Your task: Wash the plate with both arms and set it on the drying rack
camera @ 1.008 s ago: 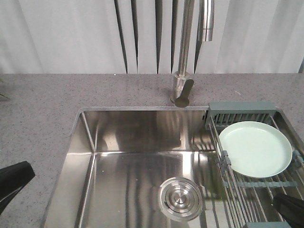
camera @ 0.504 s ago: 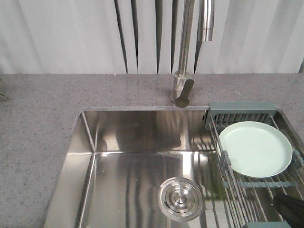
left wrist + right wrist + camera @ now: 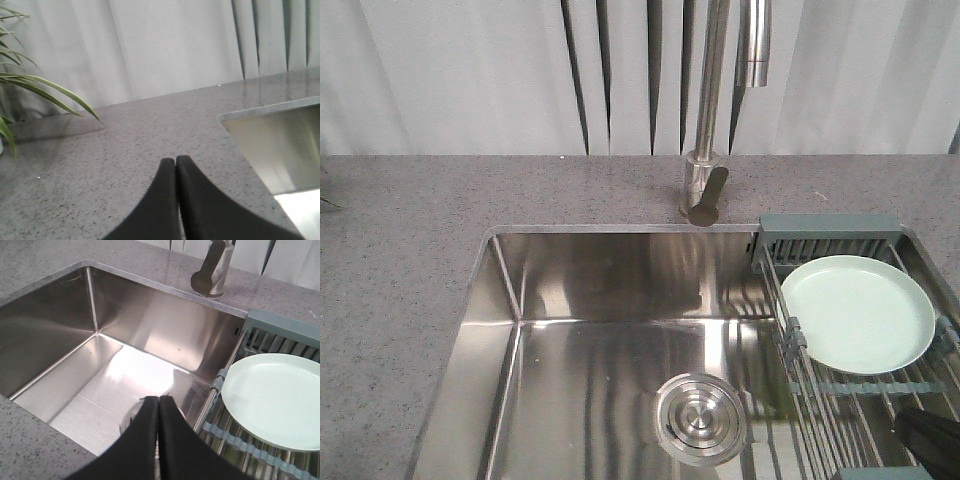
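Note:
The pale mint-green plate lies flat on the wire drying rack over the right side of the sink; the right wrist view shows the plate and the rack too. My right gripper is shut and empty, hovering in front of the plate and apart from it. A black part of the right arm shows at the bottom right. My left gripper is shut and empty above the grey countertop, left of the sink's corner.
The steel sink has a round drain in its floor, partly hidden behind my right fingers in the wrist view. A tall faucet stands behind the sink. Plant leaves reach in at the far left. White curtains hang behind.
The black left arm at the lower left of the front view has moved out of that frame. The plate and the right arm have not moved.

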Motion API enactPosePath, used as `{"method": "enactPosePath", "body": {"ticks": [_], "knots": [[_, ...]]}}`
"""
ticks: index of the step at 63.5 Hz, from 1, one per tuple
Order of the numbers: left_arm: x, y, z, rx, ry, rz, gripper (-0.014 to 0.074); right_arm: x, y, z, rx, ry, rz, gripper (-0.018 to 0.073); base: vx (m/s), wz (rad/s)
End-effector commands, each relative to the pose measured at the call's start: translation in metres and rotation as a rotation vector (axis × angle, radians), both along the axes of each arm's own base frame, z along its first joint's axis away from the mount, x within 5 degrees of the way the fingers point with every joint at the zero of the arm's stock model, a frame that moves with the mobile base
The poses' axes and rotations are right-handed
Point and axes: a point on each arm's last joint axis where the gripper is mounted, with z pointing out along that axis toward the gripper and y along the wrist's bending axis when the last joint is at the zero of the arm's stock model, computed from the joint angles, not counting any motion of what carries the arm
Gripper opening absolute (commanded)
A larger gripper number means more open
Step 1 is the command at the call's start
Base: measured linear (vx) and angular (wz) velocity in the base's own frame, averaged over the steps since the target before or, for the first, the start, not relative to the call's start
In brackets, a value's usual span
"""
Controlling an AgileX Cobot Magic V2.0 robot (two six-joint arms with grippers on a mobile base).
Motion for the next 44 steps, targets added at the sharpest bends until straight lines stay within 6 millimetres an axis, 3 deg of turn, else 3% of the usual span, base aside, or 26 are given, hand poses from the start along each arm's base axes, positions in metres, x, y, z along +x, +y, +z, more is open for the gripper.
{"method": "enactPosePath", "body": {"ticks": [1, 9, 18, 34, 44], "knots": [[0.0005, 0.0040, 0.0099, 0.007, -0.028, 0.050, -0.0006, 0.0025, -0.0009, 0.0122, 0.033, -0.055, -0.025, -0.0004, 0.00, 0.00], [0.0003, 0.0053, 0.0095, -0.140, -0.033, 0.076, -0.0006, 0.0025, -0.0009, 0.0123, 0.034, -0.055, -0.025, -0.0004, 0.00, 0.00], [0.0004, 0.0029, 0.0096, -0.434, -0.041, 0.060, -0.0006, 0.0025, -0.0009, 0.0123, 0.034, -0.055, -0.025, -0.0004, 0.00, 0.00], [0.0006, -0.0023, 0.0070, -0.638, -0.004, 0.020, -0.0006, 0.0025, -0.0009, 0.0123, 0.034, -0.055, -0.025, -0.0004, 0.00, 0.00], [0.0004, -0.0032, 0.0085, -0.948, 0.006, 0.032, -0.0006, 0.0025, -0.0009, 0.0123, 0.034, -0.055, -0.025, -0.0004, 0.00, 0.00]]}}
